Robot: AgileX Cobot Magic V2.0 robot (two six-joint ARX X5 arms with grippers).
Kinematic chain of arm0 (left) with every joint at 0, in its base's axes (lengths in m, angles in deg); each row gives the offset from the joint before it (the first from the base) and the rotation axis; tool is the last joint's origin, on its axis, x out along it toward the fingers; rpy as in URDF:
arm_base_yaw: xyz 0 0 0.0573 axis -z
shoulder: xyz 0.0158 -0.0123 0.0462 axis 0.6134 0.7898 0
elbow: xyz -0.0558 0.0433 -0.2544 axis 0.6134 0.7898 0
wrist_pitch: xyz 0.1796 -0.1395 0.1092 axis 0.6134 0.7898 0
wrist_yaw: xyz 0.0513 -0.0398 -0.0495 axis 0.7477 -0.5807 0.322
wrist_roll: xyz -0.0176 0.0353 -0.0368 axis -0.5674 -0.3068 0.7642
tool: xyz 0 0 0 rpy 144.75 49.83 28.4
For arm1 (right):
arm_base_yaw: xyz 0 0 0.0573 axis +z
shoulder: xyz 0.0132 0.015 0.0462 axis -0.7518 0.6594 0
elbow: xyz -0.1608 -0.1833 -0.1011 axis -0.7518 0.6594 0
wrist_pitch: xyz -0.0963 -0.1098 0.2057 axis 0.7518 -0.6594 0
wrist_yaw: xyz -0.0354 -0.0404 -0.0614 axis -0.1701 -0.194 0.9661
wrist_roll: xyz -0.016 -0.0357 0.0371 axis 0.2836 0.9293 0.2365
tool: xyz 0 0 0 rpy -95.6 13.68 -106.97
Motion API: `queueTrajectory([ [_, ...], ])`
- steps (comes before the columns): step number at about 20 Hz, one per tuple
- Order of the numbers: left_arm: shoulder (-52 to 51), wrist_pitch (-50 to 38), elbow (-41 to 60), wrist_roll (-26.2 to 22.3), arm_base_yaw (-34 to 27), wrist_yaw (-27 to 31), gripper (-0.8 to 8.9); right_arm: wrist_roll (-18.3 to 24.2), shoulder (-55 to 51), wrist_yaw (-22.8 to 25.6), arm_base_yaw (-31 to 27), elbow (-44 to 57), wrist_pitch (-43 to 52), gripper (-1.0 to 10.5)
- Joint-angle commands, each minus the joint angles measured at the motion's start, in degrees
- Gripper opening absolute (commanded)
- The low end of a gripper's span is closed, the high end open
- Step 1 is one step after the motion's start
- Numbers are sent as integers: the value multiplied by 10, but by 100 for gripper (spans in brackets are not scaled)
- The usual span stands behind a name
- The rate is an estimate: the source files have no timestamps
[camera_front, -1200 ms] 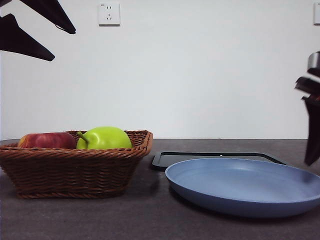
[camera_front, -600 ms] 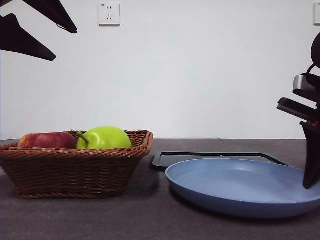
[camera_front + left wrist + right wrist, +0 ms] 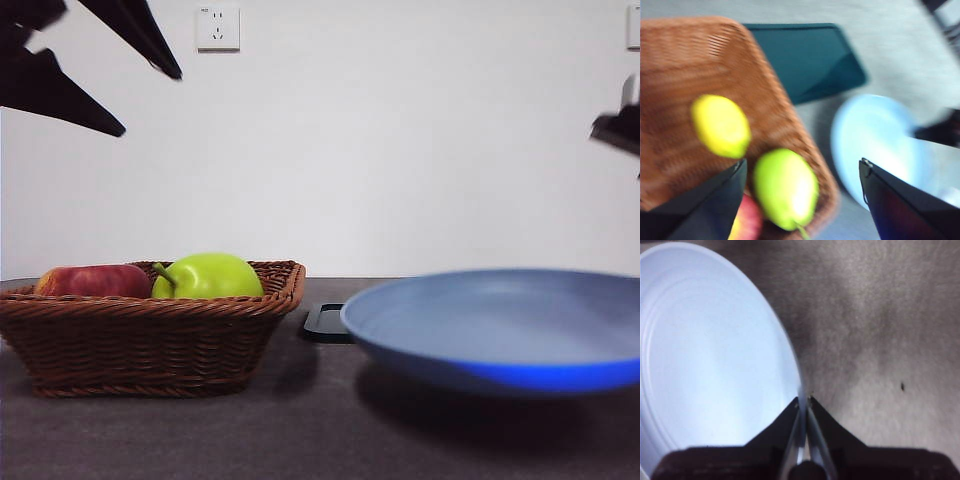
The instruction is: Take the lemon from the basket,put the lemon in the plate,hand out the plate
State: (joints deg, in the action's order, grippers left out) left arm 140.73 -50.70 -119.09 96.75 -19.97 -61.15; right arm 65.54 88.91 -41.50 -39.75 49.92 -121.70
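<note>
No brand or writing I can read anywhere; the only fittings on the white wall are a white socket [image 3: 218, 27] high up and a second white one cut off at the right edge. The table [image 3: 300, 440] is dark grey and slightly speckled, matte.

My left gripper [image 3: 802, 175] hangs over the basket [image 3: 150, 340], jaws spread wide and holding nothing. In the front view I take the two black tips at the top left corner to be that same gripper, though that view alone doesn't settle it.

The lemon [image 3: 721, 126] lies in the basket, small, oval, yellow, just beside the green fruit [image 3: 786, 187]. The wrist picture is blurred, so I can't say if they touch. A red apple [image 3: 92, 280] sits at the basket's far left. The basket is brown wicker with a braided rim.

My right gripper [image 3: 804, 405] has its jaws pinched on the rim of the plate [image 3: 710, 360]. The plate is light blue, smooth, shallow, and empty. From the front it hangs clear of the table, with a shadow below it. A black tray [image 3: 326, 322] lies flat behind it, between plate and basket.
</note>
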Motion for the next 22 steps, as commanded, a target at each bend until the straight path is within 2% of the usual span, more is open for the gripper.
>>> queueTrajectory([
  [1,67,17,-53,-16,18,60,391,6,-24,-1,1,-6,-5,4],
  [5,186,48,-132,-18,44,127,391,6,-64,-1,1,-6,-12,4],
  [10,305,41,-178,-18,67,187,391,6,-71,-1,1,-6,-13,4],
  [15,381,6,-178,-15,69,203,391,6,-71,-1,1,-6,-12,3],
  [20,397,-4,-178,-18,69,203,387,6,-71,-1,1,-6,-12,4],
  [22,397,5,-178,-30,69,203,291,6,-71,-1,1,-6,-12,4],
])
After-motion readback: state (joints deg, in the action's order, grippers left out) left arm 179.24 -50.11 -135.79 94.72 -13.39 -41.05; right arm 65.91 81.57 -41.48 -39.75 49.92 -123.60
